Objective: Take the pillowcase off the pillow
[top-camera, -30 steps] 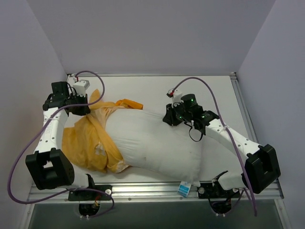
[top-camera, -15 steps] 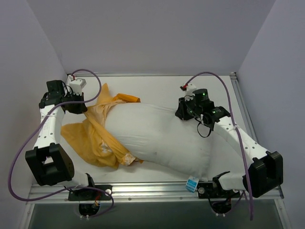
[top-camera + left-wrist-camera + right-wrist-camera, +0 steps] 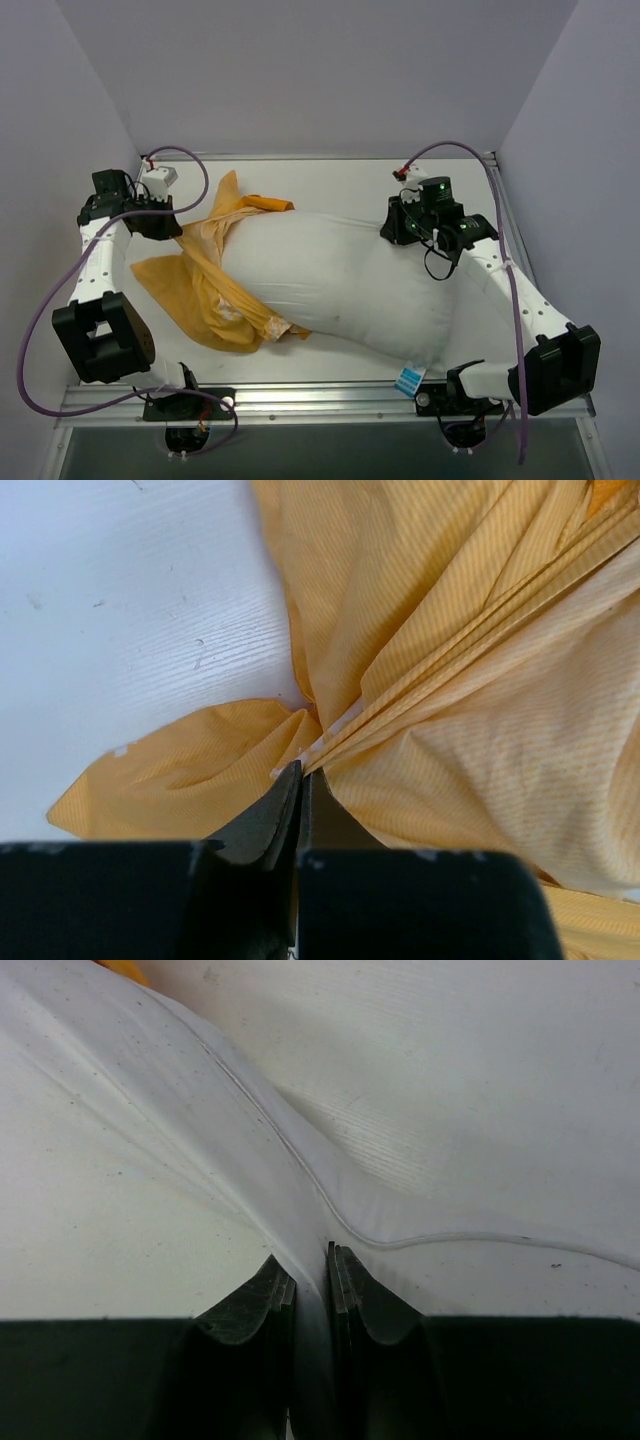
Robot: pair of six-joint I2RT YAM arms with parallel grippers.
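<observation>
Cushion: the pillow (image 3: 340, 285), a plump white rectangular cushion, lies slantwise across the white desk (image 3: 320, 180), and most of its length is bare.
Cover: the pillowcase (image 3: 195, 290), an orange-yellow fabric cover, is bunched around the pillow's left end only. Loose folds spread on the desk beyond that end.
Left grip: the left jaws are closed on a gathered pleat of the pillowcase, just off the pillow's far-left corner.
Right grip: the right jaws are pinched shut on the pillow's seam edge at its far-right corner.
Label: a small blue-and-white tag (image 3: 408, 381) hangs at the pillow's near-right corner.
Done: by my reading, well over half of the pillow is out of the pillowcase.
Left to do: the stretch of cover around the pillow's left end has to slide off, which means the two grips drawing apart until no orange overlaps white.
Risk: the cover's mouth may catch on the bulge near the pillow's left end.
</observation>
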